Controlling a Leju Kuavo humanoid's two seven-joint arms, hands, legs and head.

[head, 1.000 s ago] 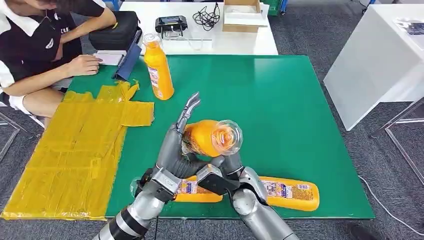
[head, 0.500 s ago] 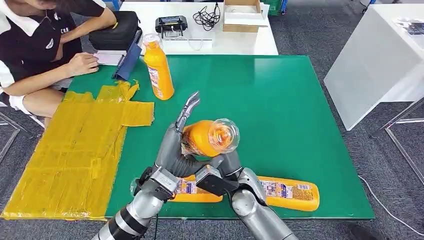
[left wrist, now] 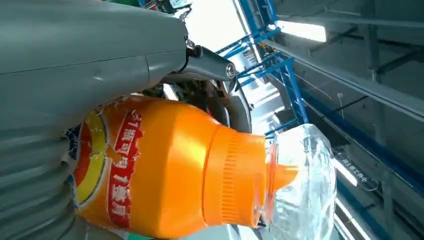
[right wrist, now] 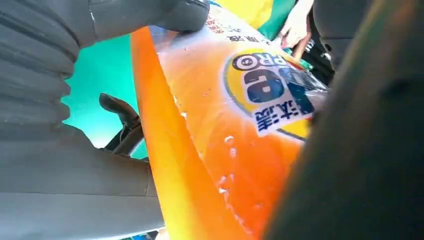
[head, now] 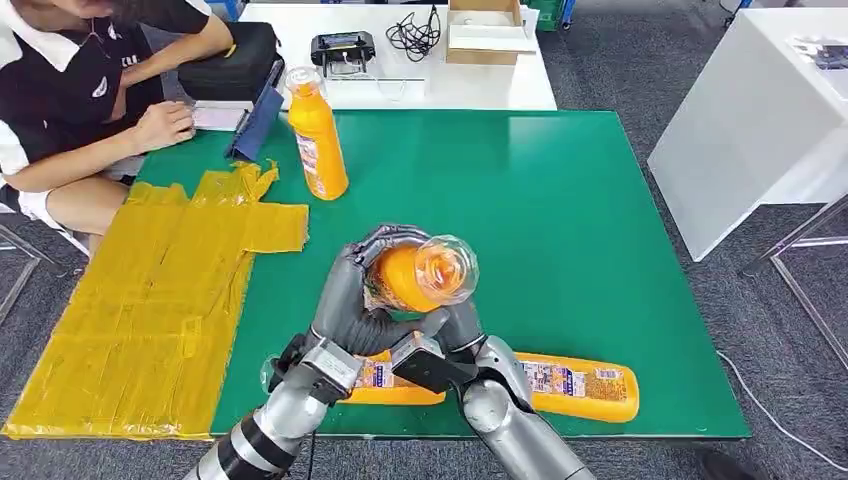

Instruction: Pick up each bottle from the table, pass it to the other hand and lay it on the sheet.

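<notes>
You have the orange plastic bottle [head: 415,275], clear cap pointing at the camera, at frame centre with left hand [head: 350,300] wrapped round it and right hand [head: 455,335] seemingly gripping from below; the yellow sheet [head: 150,300] lies lower left.

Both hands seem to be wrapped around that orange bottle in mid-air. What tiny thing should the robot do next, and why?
Probably the right hand should let go. The left hand has its fingers curled over the bottle, so it seems to have hold of it, and the yellow sheet lies on the left hand's side of the green table. The right hand's hold is partly hidden, so this is a guess.
</notes>
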